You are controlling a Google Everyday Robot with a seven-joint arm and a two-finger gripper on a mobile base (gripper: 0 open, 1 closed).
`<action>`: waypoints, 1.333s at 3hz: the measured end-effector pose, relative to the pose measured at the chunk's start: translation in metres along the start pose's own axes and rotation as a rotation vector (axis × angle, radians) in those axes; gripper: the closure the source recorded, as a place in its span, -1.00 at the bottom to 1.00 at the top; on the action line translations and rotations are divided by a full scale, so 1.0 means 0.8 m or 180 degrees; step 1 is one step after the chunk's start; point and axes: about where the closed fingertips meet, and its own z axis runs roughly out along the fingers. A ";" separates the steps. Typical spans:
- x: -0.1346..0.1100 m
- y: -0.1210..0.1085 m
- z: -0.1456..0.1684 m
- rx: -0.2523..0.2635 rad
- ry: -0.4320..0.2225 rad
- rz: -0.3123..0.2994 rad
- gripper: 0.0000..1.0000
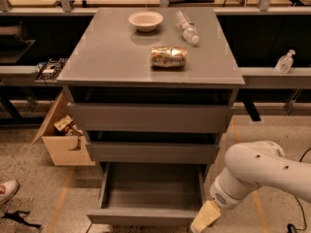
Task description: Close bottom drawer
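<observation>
Gripper (203,218) — grasp state unclear — sits at the front corner of the open bottom drawer (153,191).

Three drawers (153,187), one bowl (145,20), one pincer (203,219) (bottom right)

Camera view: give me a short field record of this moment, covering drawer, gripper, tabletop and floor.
bottom drawer: pulled out, inside bare
gripper: low, at the right end of the drawer's front; contact unclear
task status: drawer not yet closed
tabletop: bowl, bottle lying on its side, shiny can
floor: open cardboard box left of the drawers
</observation>
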 end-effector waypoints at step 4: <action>-0.001 -0.021 0.076 -0.0262 -0.0193 0.0247 -1.00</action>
